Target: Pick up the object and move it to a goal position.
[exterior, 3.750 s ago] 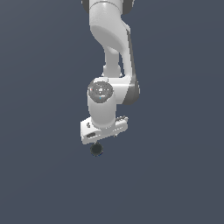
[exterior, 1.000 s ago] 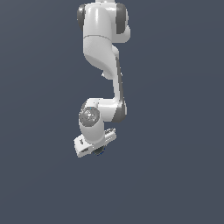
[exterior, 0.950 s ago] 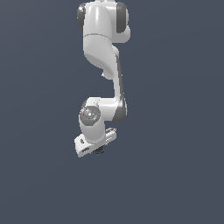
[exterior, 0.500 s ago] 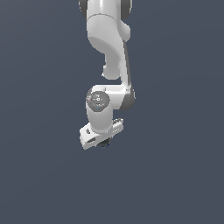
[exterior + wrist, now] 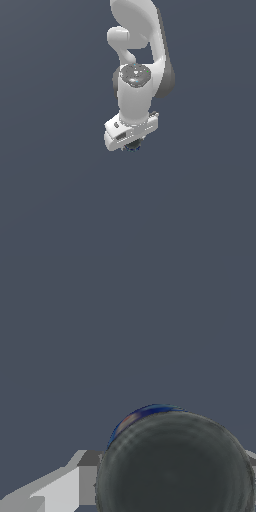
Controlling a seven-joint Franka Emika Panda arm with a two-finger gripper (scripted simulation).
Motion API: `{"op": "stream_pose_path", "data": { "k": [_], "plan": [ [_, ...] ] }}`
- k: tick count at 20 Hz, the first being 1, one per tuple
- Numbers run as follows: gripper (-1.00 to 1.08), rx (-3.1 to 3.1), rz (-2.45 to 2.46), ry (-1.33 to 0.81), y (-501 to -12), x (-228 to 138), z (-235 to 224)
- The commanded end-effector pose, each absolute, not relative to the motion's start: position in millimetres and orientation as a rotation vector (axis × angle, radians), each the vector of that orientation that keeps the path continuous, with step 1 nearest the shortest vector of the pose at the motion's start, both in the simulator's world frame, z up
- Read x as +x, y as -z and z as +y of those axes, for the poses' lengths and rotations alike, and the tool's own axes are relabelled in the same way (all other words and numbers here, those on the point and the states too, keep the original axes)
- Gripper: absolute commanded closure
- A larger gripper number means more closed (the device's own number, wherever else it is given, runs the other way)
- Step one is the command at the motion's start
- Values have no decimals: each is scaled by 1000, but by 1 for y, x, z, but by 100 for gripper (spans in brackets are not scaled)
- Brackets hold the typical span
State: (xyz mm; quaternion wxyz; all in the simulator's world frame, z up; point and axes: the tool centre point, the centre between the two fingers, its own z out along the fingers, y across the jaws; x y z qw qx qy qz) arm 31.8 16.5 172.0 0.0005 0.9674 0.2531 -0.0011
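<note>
Claw (image 5: 133, 147) clenched on the object (image 5: 132, 147), which sits tucked right under the white head; up close in the wrist view the object (image 5: 175, 466) is a can with a dark round lid between grey fingers (image 5: 60, 491). Pickup looks done, carrying remains, with no goal marker visible. Nothing else around the claw, path unobstructed.

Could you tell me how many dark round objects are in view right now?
1: the object sits tucked under the white pincer head, filling the wrist view close up. Nothing else shows.
</note>
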Motion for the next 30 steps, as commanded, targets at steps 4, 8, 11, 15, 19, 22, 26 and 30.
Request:
{"op": "stream_pose_path", "data": {
  "k": [4, 8, 11, 15, 19, 22, 26, 30],
  "plan": [
    [108, 3037, 795, 2, -230, 13, 51],
    [108, 3037, 795, 2, -272, 0, 76],
    [108, 3037, 795, 2, -303, -10, 94],
    [108, 3037, 795, 2, -343, -22, 119],
    [108, 3037, 795, 1, -379, -31, 140],
    [108, 3038, 795, 1, -400, -37, 153],
    [108, 3039, 795, 0, -419, -41, 164],
    [108, 3039, 795, 0, -429, -43, 170]
  ]
}}
